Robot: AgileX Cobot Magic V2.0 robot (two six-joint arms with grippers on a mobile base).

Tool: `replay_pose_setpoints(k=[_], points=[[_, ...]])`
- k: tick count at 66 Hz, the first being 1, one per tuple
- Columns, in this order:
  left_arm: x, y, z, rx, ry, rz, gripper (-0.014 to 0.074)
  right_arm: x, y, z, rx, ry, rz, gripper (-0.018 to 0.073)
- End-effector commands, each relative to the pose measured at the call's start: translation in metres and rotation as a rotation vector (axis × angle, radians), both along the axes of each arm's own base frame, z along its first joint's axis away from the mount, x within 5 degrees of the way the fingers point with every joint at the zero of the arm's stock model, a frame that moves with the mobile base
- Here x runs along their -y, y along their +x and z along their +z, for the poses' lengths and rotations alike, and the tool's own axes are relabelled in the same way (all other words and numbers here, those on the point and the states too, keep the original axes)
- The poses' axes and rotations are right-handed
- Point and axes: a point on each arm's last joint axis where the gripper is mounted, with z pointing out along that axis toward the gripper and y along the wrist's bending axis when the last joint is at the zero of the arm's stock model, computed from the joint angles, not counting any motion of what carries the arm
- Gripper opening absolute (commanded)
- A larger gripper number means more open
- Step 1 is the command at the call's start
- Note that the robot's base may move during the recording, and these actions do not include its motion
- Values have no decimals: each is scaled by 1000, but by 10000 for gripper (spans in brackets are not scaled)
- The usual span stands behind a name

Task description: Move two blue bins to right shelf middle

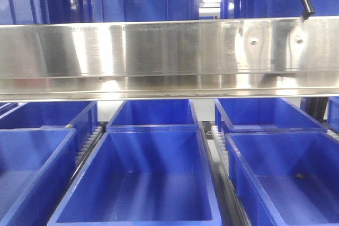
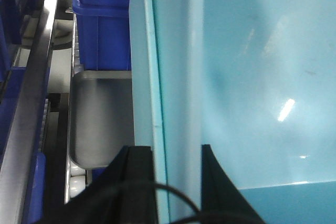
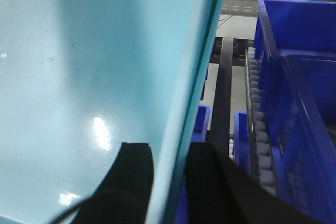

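Pinching a blue bin by its left wall with the left end effector, a blue bin by its right wall with the right end effector; can't tell whether it is the same bin. If so, gripped both sides, probably for level carrying; held beside the shelf bins.

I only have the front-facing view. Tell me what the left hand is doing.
Observer: The left hand straddles one wall of a pale blue bin, a finger pressed against each side.
Operator: Now report the right hand.
Observer: The right hand clamps a pale blue bin wall in the same way. I cannot tell whether it is the same bin.
Operator: Say what lies beside the right hand.
Observer: A roller track carrying dark blue bins.
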Motion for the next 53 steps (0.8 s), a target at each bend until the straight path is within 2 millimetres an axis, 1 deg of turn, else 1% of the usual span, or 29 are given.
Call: replay_pose_setpoints(k=[1, 53], points=[[7, -12, 26, 119, -137, -30, -111, -2, -4, 13, 90, 33, 30, -153], [7, -9, 25, 122, -139, -27, -111, -2, -4, 13, 90, 33, 30, -153]])
